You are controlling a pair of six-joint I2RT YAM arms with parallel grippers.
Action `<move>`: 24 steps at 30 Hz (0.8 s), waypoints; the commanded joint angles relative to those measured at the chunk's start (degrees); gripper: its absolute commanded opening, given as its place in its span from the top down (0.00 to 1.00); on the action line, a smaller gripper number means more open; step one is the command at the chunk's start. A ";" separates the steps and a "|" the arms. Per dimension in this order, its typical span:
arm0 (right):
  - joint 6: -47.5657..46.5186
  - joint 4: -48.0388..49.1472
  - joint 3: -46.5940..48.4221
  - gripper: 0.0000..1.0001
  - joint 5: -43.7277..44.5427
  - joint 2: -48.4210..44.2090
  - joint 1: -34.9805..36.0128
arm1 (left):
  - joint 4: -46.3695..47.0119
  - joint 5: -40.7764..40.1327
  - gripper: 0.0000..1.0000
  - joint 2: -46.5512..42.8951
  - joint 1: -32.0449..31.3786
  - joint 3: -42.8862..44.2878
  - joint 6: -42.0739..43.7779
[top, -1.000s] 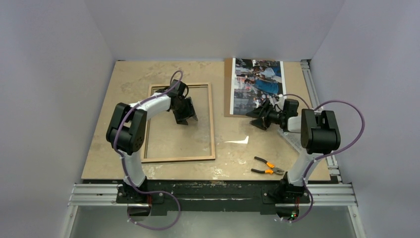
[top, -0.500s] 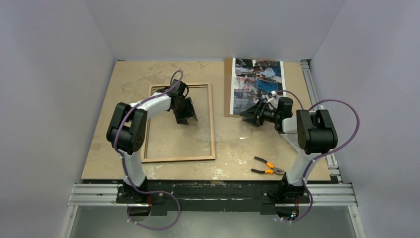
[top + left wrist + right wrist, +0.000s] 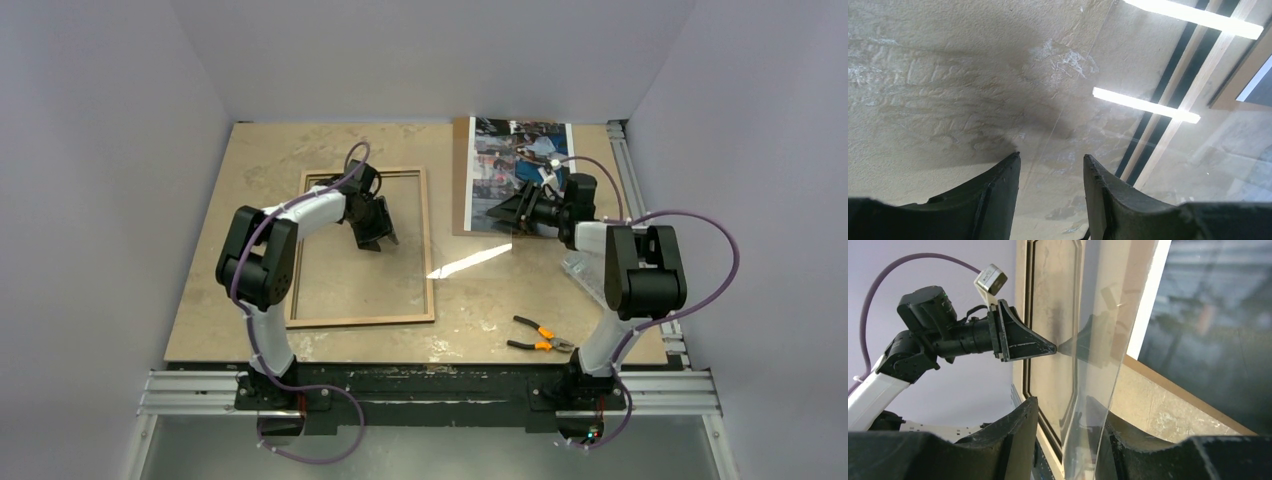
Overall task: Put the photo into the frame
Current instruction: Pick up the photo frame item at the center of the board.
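A: The left fingers (image 3: 993, 200)?
B: Apart, released. Bare table (image 3: 923, 60) shows in the gap, and the edge of the clear pane (image 3: 1198, 165) runs through it. Seen from the right wrist, their tip meets the pane.
A: And the right fingers (image 3: 1008, 440)?
B: The pane stands tilted between them. Not yet clenched on it, only straddling it.
A: The frame (image 3: 428, 250)?
B: Flat on the table, left of centre, wood side up. The left fingers hang over its far half.
A: The photo (image 3: 520, 155)?
B: Face up at the far right, not in the frame. It lies on a brown board (image 3: 461, 180) whose edge shows along its left side. The right fingers are at its near left corner.
A: Anything else?
B: Orange-handled pliers (image 3: 537, 334) near the front edge, right of the frame.
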 commanded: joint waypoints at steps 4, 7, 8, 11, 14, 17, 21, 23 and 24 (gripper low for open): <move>-4.68 -6.31 4.38 0.66 1.61 -1.75 0.03 | -1.07 -1.50 0.52 2.42 -0.08 0.66 1.37; -8.41 -11.97 5.43 0.81 3.36 -2.50 -0.03 | -1.34 -1.77 0.53 2.32 -0.07 0.79 1.42; -9.42 -13.42 5.65 0.85 3.73 -2.78 0.01 | -1.34 -1.74 0.53 2.14 -0.08 0.83 1.41; -11.07 -15.80 5.86 0.97 3.92 -3.94 0.01 | -1.25 -1.73 0.52 1.23 -0.08 0.76 1.39; -13.11 -19.33 6.35 1.00 5.16 -5.63 -0.02 | -1.42 -1.60 0.51 -0.82 -0.08 0.75 1.99; -14.78 -23.30 7.18 1.00 6.58 -8.19 0.03 | -1.85 -1.21 0.46 -3.16 -0.08 0.84 2.82; -18.59 -33.76 10.71 1.00 11.23 -13.20 0.01 | -0.08 2.19 0.38 -4.86 -0.08 0.30 3.04; -19.68 -39.08 12.77 1.00 14.18 -16.03 -0.02 | 2.81 5.47 0.35 -4.83 -0.14 -0.32 1.92; -19.94 -40.97 13.47 1.00 15.32 -17.72 -0.05 | 4.40 6.68 0.35 -4.77 -0.24 -0.79 1.46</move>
